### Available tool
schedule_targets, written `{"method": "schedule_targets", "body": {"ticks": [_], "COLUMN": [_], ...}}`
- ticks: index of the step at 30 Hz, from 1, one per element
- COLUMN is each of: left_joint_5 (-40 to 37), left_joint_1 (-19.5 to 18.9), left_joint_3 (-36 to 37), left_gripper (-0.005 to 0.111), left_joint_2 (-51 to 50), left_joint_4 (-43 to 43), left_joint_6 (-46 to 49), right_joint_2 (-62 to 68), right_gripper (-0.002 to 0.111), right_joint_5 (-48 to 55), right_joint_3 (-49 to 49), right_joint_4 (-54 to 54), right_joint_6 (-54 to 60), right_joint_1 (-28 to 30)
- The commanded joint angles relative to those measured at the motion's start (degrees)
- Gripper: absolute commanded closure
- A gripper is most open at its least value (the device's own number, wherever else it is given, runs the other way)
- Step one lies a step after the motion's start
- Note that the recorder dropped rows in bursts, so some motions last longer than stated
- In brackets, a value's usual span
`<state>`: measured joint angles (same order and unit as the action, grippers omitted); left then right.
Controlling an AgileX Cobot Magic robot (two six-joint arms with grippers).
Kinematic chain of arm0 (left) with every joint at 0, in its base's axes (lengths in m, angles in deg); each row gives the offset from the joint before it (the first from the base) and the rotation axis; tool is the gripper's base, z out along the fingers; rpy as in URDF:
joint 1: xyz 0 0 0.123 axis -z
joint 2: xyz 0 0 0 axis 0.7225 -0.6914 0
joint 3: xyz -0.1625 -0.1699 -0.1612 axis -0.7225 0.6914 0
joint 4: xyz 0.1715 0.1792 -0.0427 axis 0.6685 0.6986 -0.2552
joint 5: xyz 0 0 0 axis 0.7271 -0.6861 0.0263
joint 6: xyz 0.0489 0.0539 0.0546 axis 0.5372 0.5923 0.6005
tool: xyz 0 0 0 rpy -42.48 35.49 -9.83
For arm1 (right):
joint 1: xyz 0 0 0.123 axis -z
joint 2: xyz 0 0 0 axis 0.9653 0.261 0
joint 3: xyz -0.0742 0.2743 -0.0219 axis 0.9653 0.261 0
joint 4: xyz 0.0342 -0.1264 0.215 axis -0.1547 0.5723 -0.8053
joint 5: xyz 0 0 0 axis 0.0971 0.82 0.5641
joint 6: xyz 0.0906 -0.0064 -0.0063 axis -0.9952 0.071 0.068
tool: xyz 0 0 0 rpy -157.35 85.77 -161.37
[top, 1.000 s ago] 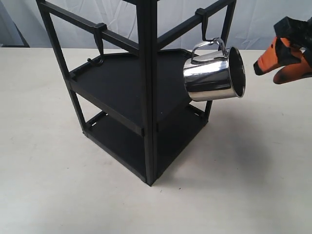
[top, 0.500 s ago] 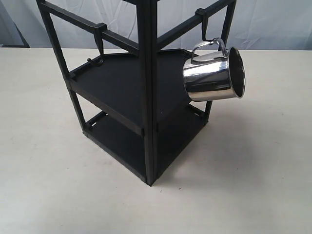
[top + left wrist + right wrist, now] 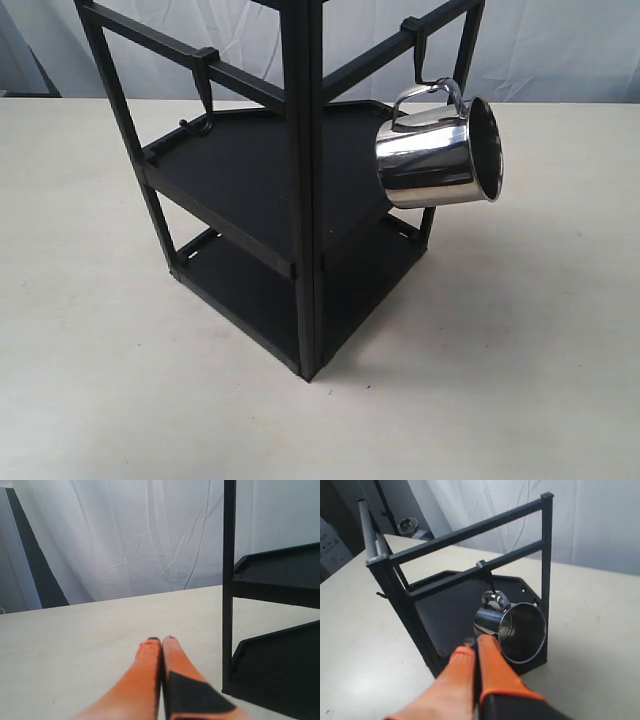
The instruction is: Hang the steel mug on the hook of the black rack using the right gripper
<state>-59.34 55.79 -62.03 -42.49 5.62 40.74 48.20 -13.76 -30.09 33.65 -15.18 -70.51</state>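
Note:
The steel mug (image 3: pixel 438 152) hangs by its loop handle from the hook (image 3: pixel 419 58) on the black rack's (image 3: pixel 302 190) right top bar, tilted with its mouth facing right. In the right wrist view the mug (image 3: pixel 512 627) hangs free on the hook (image 3: pixel 490 582) of the rack (image 3: pixel 445 605). My right gripper (image 3: pixel 474 642) is shut and empty, drawn back from the mug and out of the exterior view. Away from the rack, my left gripper (image 3: pixel 161 640) is shut with nothing in it.
A second, longer black hook (image 3: pixel 204 95) hangs on the rack's left top bar. The rack stands on a pale tabletop (image 3: pixel 500 370), with a white curtain (image 3: pixel 145 535) behind. Dark equipment (image 3: pixel 407 525) stands past the table's far corner.
The right gripper, at the exterior view's right edge one second ago, has withdrawn out of that view. The mug stays hanging, unmoved.

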Motion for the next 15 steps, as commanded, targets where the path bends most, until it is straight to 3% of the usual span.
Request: {"method": "schedule_targets", "body": {"ticks": [1, 7, 11, 15], "left_joint_5": [0.3, 0.3, 0.3, 0.3], "left_joint_1": [0.27, 0.27, 0.27, 0.27], "left_joint_3": [0.02, 0.02, 0.02, 0.02], "left_gripper": [0.105, 0.105, 0.105, 0.105], "left_joint_2": [0.27, 0.27, 0.27, 0.27], "left_joint_4": [0.04, 0.04, 0.04, 0.04], "left_joint_6": [-0.14, -0.14, -0.14, -0.14], "right_joint_2": [-5.95, -16.31, -21.76, -25.59], "right_gripper": [0.109, 0.109, 0.109, 0.109], "right_joint_5": [-12.94, -28.98, -39.85, -49.4], "right_joint_3": [8.68, 30.14, 44.59, 54.98], "right_joint_4": [-0.87, -0.58, 0.0, -3.04], "right_joint_6": [7.55, 8.53, 17.01, 17.81], "right_joint_1": [0.17, 0.28, 0.28, 0.15]}}
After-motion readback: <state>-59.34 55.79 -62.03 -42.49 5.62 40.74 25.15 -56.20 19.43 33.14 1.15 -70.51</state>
